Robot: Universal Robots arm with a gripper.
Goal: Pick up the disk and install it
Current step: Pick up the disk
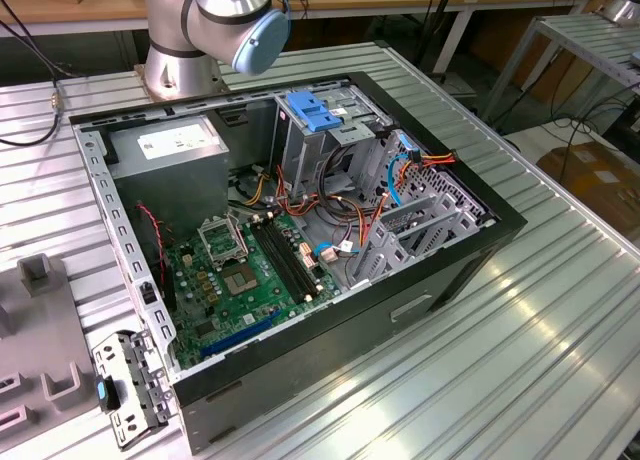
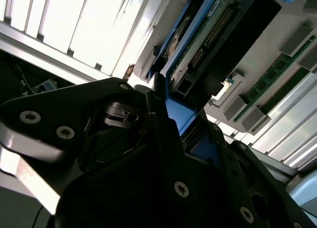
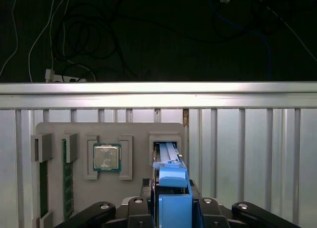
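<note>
At the grey fixture tray (image 3: 133, 131), seen in the first wrist view: the disk (image 3: 171, 161) stands on edge in the tray's slot, blue carrier rail uppermost. The end effector (image 3: 174, 208) straddles that rail, one black finger (image 3: 154, 205) against each side, clamped on the disk. Cannot tell whether the disk's lower edge is seated in the slot or raised off it.

Same tray, other pockets: a processor chip (image 3: 107, 157) lies flat just beside the disk's slot, and a green memory stick (image 3: 68, 183) sits on edge further along. The tray rests on the ribbed aluminium bench (image 3: 247, 153).

Second wrist view: the disk's (image 2: 208, 34) circuit-board face shows, with the blue rail running down between the dark fingers (image 2: 161, 119) of the end effector (image 2: 173, 121).

Exterior view: the arm (image 1: 215, 20) rises from its base at the far edge of the bench (image 1: 520, 310). The open computer case (image 1: 400, 300) lies on its side mid-bench, and the tray (image 1: 40, 330) sits at the exterior view's left, apart from it. Inside the case are the green motherboard (image 1: 240, 280), the grey power supply box (image 1: 170, 155) and a metal drive cage topped by a blue latch (image 1: 315, 110). A loose metal bracket (image 1: 130, 385) lies between the tray and the case.
</note>
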